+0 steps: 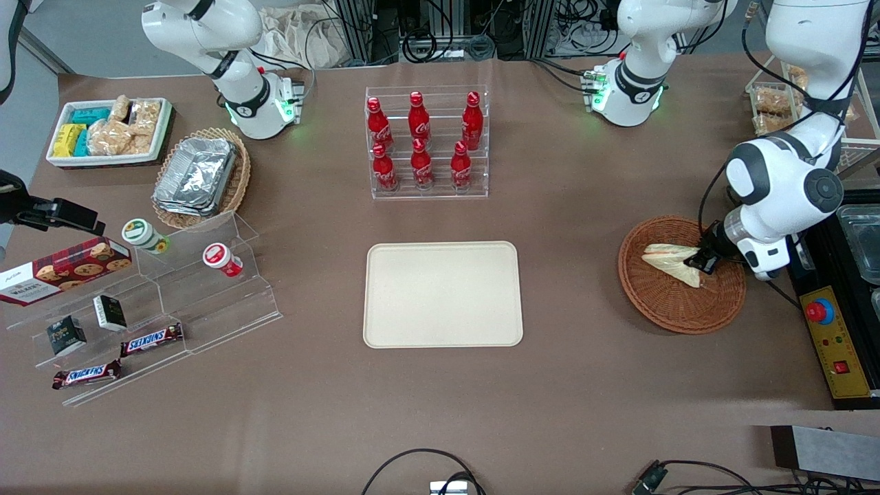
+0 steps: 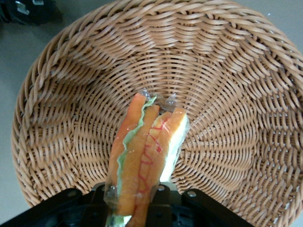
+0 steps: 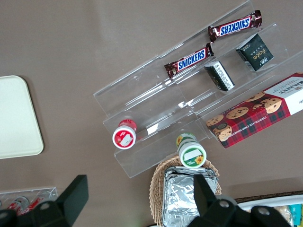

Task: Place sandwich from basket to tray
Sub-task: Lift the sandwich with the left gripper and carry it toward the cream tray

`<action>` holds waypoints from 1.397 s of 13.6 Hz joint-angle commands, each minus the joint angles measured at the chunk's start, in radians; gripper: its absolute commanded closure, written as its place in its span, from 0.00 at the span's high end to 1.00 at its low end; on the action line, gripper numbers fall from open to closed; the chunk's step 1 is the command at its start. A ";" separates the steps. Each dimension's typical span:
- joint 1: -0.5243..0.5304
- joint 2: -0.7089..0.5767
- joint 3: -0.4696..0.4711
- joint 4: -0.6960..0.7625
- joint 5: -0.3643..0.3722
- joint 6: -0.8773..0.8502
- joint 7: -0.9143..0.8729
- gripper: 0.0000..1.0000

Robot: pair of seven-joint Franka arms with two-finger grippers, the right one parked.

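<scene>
The sandwich (image 1: 670, 260) is a wrapped wedge lying in the round reddish-brown wicker basket (image 1: 660, 302) toward the working arm's end of the table. My left gripper (image 1: 705, 262) is down inside the basket, at the sandwich's wide end. In the left wrist view the sandwich (image 2: 147, 151) shows its orange and green cut edge between the two black fingers (image 2: 100, 196), which are closed against its wrap over the basket's weave (image 2: 227, 94). The cream tray (image 1: 443, 294) lies flat at the table's middle, bare; its corner also shows in the right wrist view (image 3: 14, 118).
A clear rack of red cola bottles (image 1: 426, 141) stands farther from the front camera than the tray. A control box with a red button (image 1: 828, 344) sits beside the basket. Acrylic steps with snack bars and cups (image 1: 151, 302), a foil-container basket (image 1: 199, 177) and a white snack bin (image 1: 110, 130) lie toward the parked arm's end.
</scene>
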 commanded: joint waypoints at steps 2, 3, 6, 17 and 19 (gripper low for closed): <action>-0.032 -0.034 0.000 0.000 0.007 -0.020 0.003 0.13; -0.032 -0.047 0.000 0.006 0.013 -0.049 0.011 0.13; -0.059 -0.089 -0.003 0.063 0.027 -0.150 0.055 0.13; -0.292 -0.086 -0.011 0.325 0.133 -0.396 0.058 0.10; -0.352 -0.069 -0.012 0.351 0.136 -0.395 0.061 0.10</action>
